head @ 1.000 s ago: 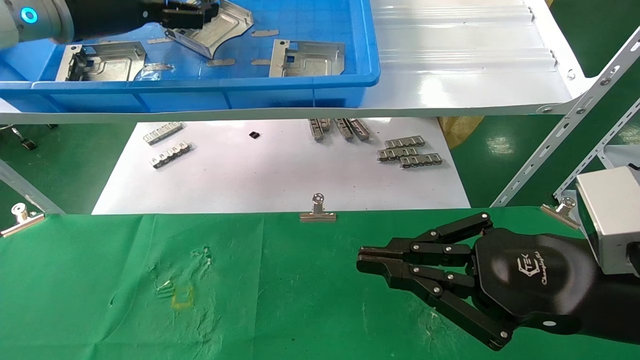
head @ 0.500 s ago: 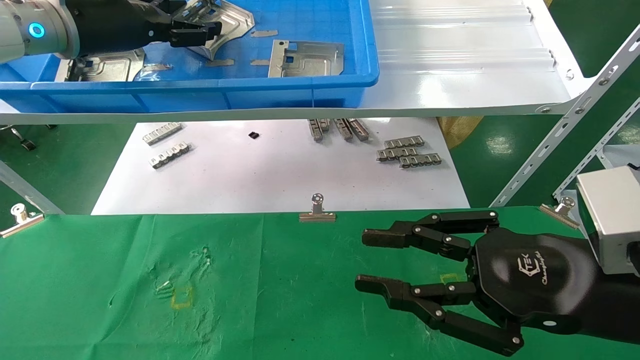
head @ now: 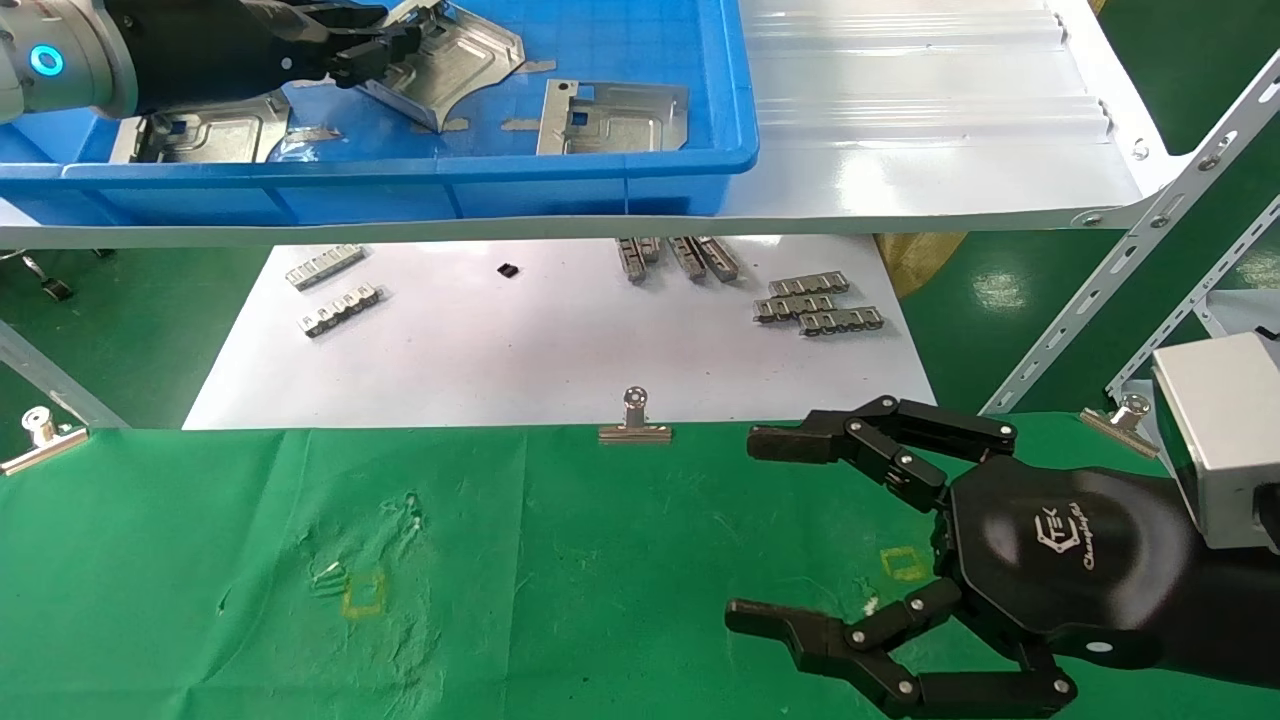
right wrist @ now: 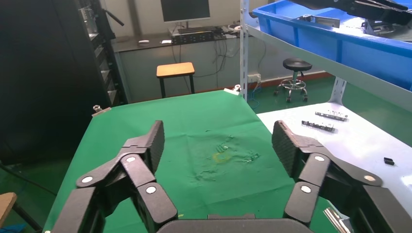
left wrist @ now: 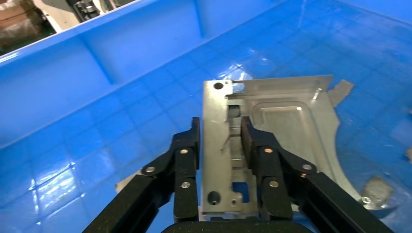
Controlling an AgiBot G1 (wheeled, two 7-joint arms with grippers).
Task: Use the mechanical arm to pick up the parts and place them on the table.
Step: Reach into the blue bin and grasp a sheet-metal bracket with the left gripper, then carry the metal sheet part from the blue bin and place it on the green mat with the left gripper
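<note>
My left gripper [head: 385,45] is inside the blue bin [head: 400,165] on the shelf. It is closing on the flange edge of a silver sheet-metal part [head: 455,60] that is tilted in the bin. In the left wrist view the fingers [left wrist: 221,133] stand on both sides of the part's flange. Two more parts [head: 615,115] [head: 215,128] lie flat in the bin. My right gripper [head: 757,528], with the TEK palm, is wide open and empty over the green table [head: 550,560]. Its wrist view shows only green cloth [right wrist: 194,121] between the fingers [right wrist: 218,141].
The glossy white shelf [head: 930,130] extends right of the bin, on angled metal posts [head: 1130,260]. Below, a white sheet [head: 560,350] holds toothed strips [head: 815,305]. Binder clips [head: 634,420] hold the cloth's far edge. Yellow squares [head: 363,592] [head: 903,563] mark the cloth.
My right gripper has gone from shut to wide open, in place. My left gripper has partly closed around a part inside the bin.
</note>
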